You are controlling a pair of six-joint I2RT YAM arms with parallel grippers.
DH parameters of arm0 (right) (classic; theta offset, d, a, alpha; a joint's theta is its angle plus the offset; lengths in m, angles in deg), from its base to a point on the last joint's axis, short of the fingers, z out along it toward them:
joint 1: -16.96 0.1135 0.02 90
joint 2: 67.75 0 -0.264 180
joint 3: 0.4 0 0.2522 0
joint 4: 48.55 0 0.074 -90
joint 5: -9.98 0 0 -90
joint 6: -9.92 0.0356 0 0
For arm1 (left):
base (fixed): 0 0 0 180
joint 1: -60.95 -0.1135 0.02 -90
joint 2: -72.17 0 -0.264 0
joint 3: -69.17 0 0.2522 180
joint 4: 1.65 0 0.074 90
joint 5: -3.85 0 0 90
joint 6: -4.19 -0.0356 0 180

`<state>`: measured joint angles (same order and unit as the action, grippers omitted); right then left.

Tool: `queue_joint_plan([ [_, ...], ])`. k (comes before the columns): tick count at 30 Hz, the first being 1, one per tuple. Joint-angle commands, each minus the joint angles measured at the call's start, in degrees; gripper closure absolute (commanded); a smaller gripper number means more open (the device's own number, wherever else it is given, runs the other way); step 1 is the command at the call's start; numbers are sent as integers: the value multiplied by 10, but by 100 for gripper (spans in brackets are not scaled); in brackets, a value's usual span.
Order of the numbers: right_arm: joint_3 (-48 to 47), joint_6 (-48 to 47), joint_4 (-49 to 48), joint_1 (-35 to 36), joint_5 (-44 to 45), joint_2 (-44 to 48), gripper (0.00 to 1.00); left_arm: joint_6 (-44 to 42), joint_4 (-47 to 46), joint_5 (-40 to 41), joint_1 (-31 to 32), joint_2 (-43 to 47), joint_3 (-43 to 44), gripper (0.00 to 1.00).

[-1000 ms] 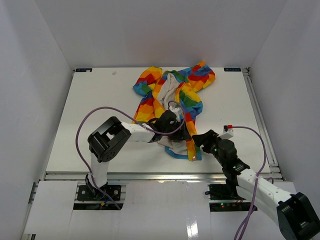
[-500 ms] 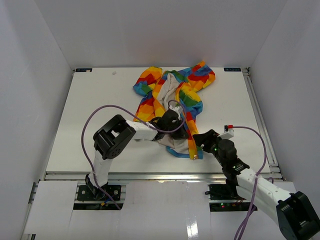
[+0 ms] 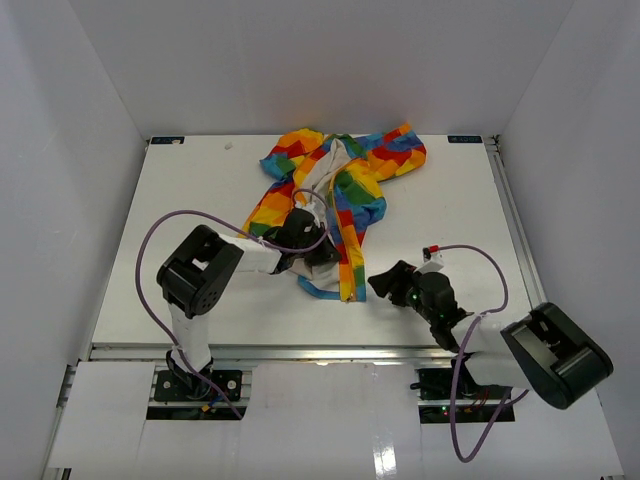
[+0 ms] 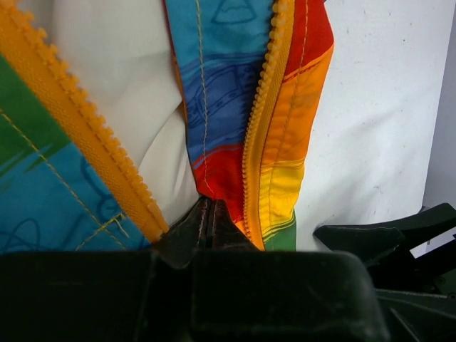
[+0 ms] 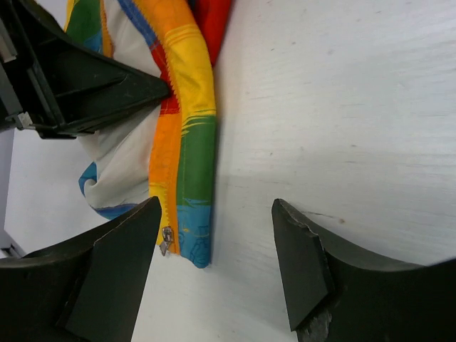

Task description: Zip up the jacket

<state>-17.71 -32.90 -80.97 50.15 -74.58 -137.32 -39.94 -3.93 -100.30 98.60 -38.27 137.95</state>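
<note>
Toward the far middle of the table lay the rainbow patchwork jacket, front open and white lining showing, its near hem reaching down between the two arms. Compared with half a second earlier, the whole garment had slid to the left, hem included. The left gripper had dragged it there. In the left wrist view its fingers were pressed together on fabric low between the two yellow zipper tapes, apparently on the red and blue panel edge, though the housing hid the exact bite.

The right gripper now stood on bare table just right of the hem, no longer at the hem corner where it had been. Its fingers were spread wide and held nothing. The metal zipper slider lay at the bottom of the orange strip, close to the left finger but untouched.

Both tooth rows remained apart, so the zip had not been started. By my judgement the shift cost the right arm its place at the slider, and it would need to close in again before any pull could begin.
</note>
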Motion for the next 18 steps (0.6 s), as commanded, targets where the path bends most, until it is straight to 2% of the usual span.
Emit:
queue_joint_plan([
  [1,65,-27,-102,37,-70,-109,30,-24,-11,-24,2,42,-9,100],
  [5,60,-31,-192,55,-91,-179,31,-25,-16,-37,2,43,-10,100],
  [10,27,-43,-101,62,-86,-160,32,-17,-24,-53,2,50,-12,100],
  [18,6,-43,-41,65,-122,-138,37,-10,-18,-65,2,65,-1,100],
])
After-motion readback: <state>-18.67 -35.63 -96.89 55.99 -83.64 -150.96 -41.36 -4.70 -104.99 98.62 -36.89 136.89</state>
